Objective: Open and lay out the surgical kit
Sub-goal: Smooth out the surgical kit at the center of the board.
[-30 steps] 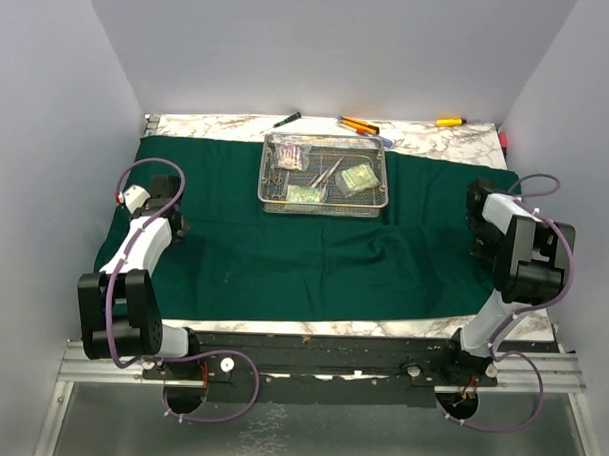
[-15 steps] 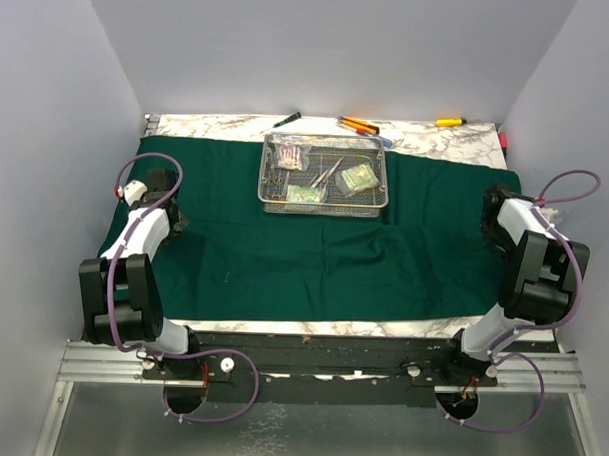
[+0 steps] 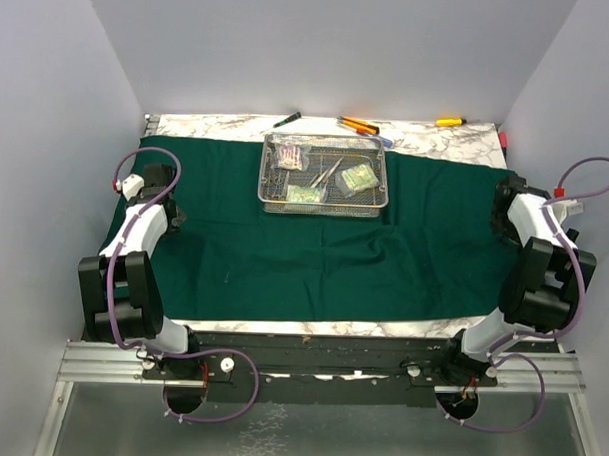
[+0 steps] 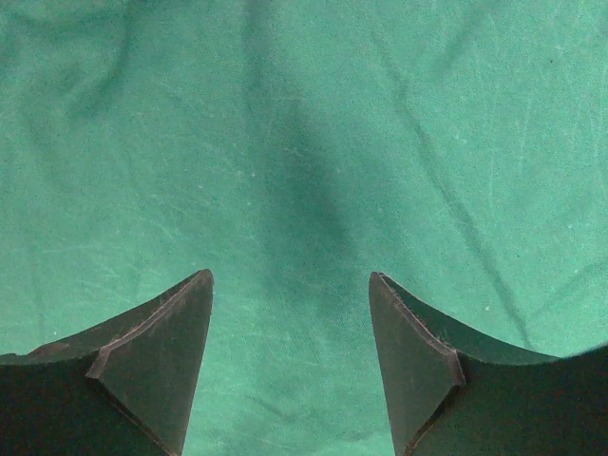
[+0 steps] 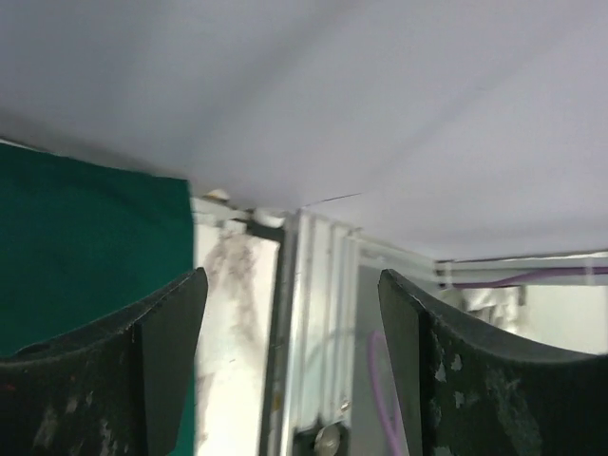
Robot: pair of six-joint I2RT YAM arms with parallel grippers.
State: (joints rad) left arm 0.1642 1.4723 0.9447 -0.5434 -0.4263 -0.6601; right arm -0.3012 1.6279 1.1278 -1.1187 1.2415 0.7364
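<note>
The cloth lay spread flat, so the unwrapping looked done. The left gripper stood wide and empty just above it. The right gripper gaped empty too, the cloth's edge just beside one jaw. The tray, well apart from both pairs of jaws, held packets and tweezers not yet laid out.

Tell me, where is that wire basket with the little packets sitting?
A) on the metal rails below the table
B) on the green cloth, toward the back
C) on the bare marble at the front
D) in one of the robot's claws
B: the wire-mesh tray rests on the green cloth, toward the table's far edge.
</note>
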